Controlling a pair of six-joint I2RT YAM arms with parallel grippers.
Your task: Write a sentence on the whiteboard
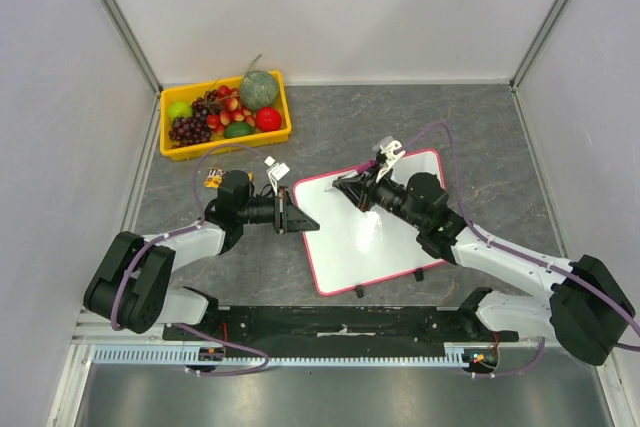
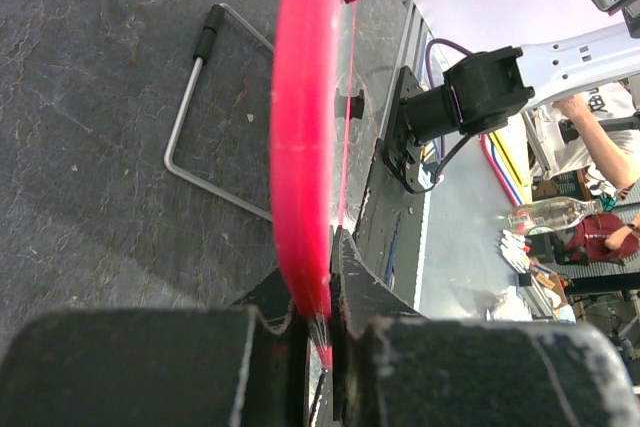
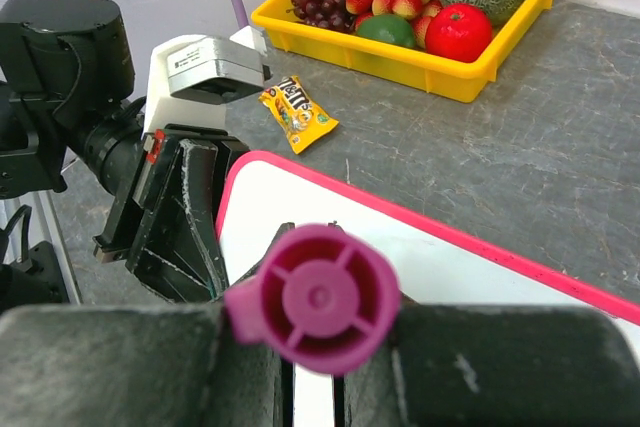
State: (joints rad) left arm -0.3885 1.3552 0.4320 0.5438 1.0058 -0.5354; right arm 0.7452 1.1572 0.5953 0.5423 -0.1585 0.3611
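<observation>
Your left gripper [image 1: 302, 219] is clamped on the left rim of the whiteboard [image 1: 385, 252] at mid-frame, your right gripper [image 1: 352, 185] pinches the marker [image 3: 318, 297] above its bare upper-left corner: lower the tip and begin the sentence.

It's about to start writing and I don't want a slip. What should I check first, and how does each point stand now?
1. Hold of the left gripper on the whiteboard rim: ok, clamped on the pink edge.
2. Hold of the right gripper on the marker: ok.
3. Cap off, tip aimed at the board: ok, seen in the left wrist view.
4. Tip touching the surface: cannot tell.
5. Writing area bare: ok, no letters visible.
6. The candy packet and fruit tray off the board: ok.
</observation>
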